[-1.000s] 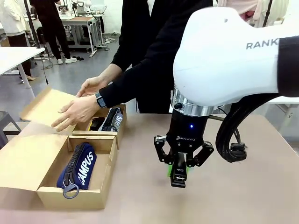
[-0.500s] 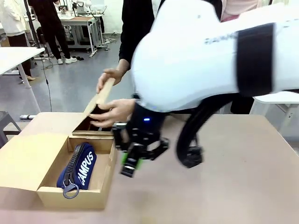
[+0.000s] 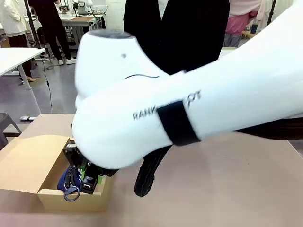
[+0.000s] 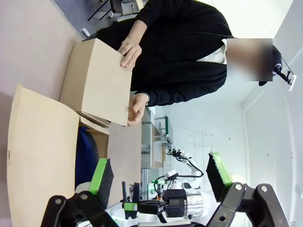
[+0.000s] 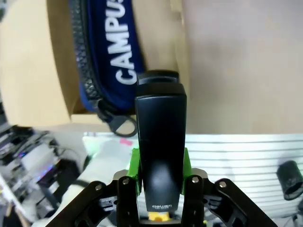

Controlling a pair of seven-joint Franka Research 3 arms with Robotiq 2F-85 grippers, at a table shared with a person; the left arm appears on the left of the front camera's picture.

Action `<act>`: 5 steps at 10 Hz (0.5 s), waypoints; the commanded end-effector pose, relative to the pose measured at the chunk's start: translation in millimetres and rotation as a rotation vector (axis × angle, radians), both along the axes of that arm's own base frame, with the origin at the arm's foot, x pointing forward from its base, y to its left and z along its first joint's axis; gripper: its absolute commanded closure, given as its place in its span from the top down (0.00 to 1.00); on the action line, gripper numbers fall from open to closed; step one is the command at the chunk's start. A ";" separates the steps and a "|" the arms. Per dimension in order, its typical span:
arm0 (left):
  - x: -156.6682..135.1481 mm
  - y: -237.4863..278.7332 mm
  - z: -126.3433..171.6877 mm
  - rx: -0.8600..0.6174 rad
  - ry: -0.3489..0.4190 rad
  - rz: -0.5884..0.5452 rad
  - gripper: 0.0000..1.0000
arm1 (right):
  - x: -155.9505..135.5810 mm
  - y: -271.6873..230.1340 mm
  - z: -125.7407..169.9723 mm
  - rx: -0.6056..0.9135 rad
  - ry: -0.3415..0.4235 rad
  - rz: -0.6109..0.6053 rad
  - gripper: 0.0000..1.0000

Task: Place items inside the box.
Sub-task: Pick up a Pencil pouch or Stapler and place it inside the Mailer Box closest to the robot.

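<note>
Right wrist view showed the right jaws clamped on a black stapler (image 5: 160, 142), green pads pressed against its sides. It hung over the right part of an open cardboard box (image 5: 42, 94) at the near left of the table (image 5: 236, 61). A navy pouch (image 5: 113, 52) lettered "CAMPUS" lay inside that box. In the left wrist view the left jaws stood wide, holding nothing, while a person's hand (image 4: 130, 47) rested on the shut lid of a second box (image 4: 97, 80) just beyond.

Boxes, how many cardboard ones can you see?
2. The open cardboard box nearest the robot holds the navy CAMPUS pouch. The second cardboard box sits beyond it, held by a person's hands. Others may be hidden.
</note>
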State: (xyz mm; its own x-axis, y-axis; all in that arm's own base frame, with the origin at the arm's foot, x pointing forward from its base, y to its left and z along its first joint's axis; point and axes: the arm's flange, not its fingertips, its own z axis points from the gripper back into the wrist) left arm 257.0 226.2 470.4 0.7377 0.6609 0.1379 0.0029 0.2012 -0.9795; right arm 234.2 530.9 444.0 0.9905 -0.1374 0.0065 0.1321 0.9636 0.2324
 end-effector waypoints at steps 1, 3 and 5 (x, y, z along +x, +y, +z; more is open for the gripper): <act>-1.1 -1.2 -0.3 -0.006 -0.028 0.000 1.00 | 10.1 2.0 14.8 -0.094 -0.046 -0.060 0.37; -1.1 -1.2 -0.3 -0.006 -0.028 0.000 1.00 | 22.7 -80.4 42.6 0.015 0.020 -0.178 0.37; -1.1 -1.2 -0.3 -0.006 -0.028 0.000 1.00 | 16.4 -155.3 50.3 0.118 0.080 -0.095 0.37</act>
State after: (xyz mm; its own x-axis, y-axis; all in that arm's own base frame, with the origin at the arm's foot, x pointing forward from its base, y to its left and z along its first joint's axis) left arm 256.9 226.3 470.5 0.7375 0.6610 0.1382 0.0031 0.2013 -0.9795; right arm 269.1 431.4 497.0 0.9563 -0.2863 -0.0595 0.2910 0.9123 0.2880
